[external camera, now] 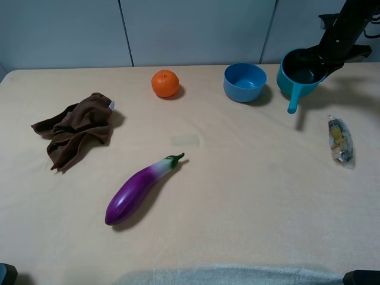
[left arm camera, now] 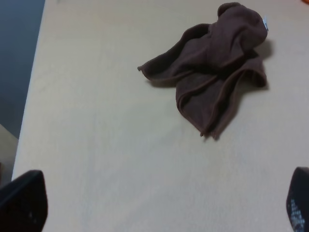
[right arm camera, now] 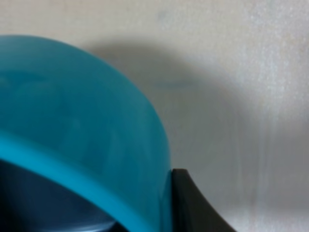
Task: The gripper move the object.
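Right gripper (external camera: 324,62) is clamped on the rim of the pan (external camera: 301,72) at the table's (external camera: 237,196) 1 o'clock, handle toward 6. Bowl (external camera: 244,82) sits just at its 9 o'clock. Left gripper (left arm camera: 164,205) stands wide near the cloth (left arm camera: 217,72).

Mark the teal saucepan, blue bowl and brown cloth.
teal saucepan (external camera: 298,71), exterior high view, on its dark inside.
blue bowl (external camera: 244,78), exterior high view, on the inside of the bowl.
brown cloth (external camera: 80,126), exterior high view, on its middle folds.
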Motion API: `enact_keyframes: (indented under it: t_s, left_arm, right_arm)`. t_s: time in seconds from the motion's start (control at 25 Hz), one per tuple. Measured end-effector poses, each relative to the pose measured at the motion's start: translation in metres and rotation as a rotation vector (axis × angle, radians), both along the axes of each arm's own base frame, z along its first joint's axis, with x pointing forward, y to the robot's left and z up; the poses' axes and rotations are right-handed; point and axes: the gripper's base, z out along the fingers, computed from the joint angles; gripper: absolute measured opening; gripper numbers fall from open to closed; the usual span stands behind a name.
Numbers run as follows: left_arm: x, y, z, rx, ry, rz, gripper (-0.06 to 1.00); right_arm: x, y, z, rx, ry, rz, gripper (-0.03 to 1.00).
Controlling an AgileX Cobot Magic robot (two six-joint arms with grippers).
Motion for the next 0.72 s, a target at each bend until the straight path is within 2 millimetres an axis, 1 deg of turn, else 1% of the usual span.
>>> enact_keyframes:
  t_s: [0.2, 0.36, 0.48, 0.6, 0.64, 0.72]
  left_arm:
    - [0.0, 0.0, 0.0, 0.0, 0.0, 0.0, 0.99]
    - [0.0, 0.0, 0.0, 0.0, 0.0, 0.0, 0.99]
    - [0.0, 0.0, 0.0, 0.0, 0.0, 0.0, 0.99]
    - [0.0, 0.0, 0.0, 0.0, 0.0, 0.0, 0.99]
    - [0.0, 0.0, 0.0, 0.0, 0.0, 0.0, 0.99]
    - [0.0, 0.0, 0.0, 0.0, 0.0, 0.0, 0.99]
  right_arm:
    - [0.0, 0.0, -0.004, 0.0, 0.008, -0.003, -0.01]
    - [0.001, 0.001, -0.014, 0.02, 0.026, -0.01, -0.01]
    - [0.001, 0.002, -0.018, 0.031, 0.034, -0.015, 0.01]
    - [0.001, 0.003, -0.019, 0.033, 0.035, -0.016, 0.1]
    - [0.001, 0.003, -0.019, 0.033, 0.034, -0.016, 0.16]
    - [0.001, 0.003, -0.019, 0.033, 0.035, -0.016, 0.31]
